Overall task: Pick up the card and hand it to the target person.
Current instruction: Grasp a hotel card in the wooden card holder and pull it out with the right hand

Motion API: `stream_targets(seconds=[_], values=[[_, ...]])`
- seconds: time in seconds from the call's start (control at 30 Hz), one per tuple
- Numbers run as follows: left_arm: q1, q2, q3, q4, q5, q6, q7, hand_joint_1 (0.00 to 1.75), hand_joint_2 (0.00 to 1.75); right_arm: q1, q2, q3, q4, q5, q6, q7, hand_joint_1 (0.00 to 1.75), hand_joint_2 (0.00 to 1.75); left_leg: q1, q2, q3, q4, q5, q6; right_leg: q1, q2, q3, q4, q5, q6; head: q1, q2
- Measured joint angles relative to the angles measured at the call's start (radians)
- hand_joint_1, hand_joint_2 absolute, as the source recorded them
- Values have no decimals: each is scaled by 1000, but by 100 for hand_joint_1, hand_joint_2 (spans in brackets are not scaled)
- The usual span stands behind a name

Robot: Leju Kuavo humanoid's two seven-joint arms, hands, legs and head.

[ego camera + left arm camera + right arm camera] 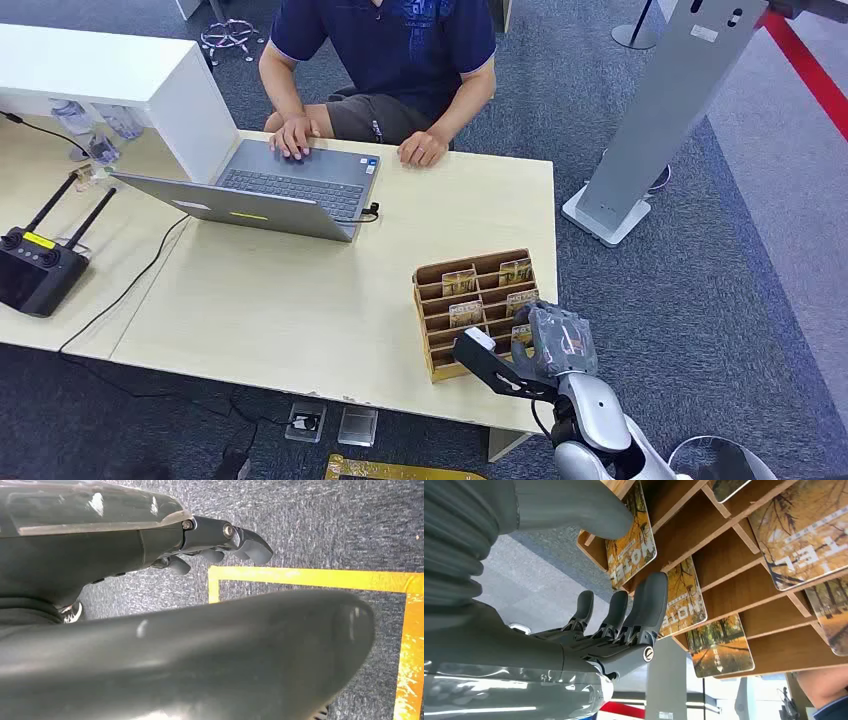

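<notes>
worktop (300,300) carries laptop (290,190) before a seated person (385,60) | wooden card rack (440,350) at its right corner, card (631,545) slotted inside | my right hand (614,625) at rack, fingers apart, empty | my left hand (220,542) above floor, open, empty

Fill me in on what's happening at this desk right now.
The robot's right hand is at the near right corner of a wooden card rack on the table, its thumb and fingers either side of a yellow card in a slot. Whether they grip it yet is unclear. The left hand hangs over the carpet, holding nothing. A person sits across the table, one hand on a laptop.
</notes>
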State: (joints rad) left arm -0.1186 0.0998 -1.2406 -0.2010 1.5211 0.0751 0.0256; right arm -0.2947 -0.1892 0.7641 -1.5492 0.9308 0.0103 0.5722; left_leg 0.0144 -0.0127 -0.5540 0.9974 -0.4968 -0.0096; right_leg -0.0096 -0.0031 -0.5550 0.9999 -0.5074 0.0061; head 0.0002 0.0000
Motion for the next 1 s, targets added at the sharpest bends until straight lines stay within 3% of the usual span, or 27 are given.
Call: stream_targets(seconds=[0.5, 1.0], values=[[0, 0, 0, 0, 0, 0, -2, 0, 0, 4, 0, -1, 9, -5, 0, 1, 88, 175, 0, 0, 0, 0, 0, 0, 0, 0, 0, 0, 0, 0, 0, 0], [0, 2, 0, 0, 1, 1, -2, 0, 0, 5, 1, -2, 27, -9, -4, -12, 137, 175, 0, 0, 0, 0, 0, 0, 0, 0, 0, 0, 0, 0, 0, 0]])
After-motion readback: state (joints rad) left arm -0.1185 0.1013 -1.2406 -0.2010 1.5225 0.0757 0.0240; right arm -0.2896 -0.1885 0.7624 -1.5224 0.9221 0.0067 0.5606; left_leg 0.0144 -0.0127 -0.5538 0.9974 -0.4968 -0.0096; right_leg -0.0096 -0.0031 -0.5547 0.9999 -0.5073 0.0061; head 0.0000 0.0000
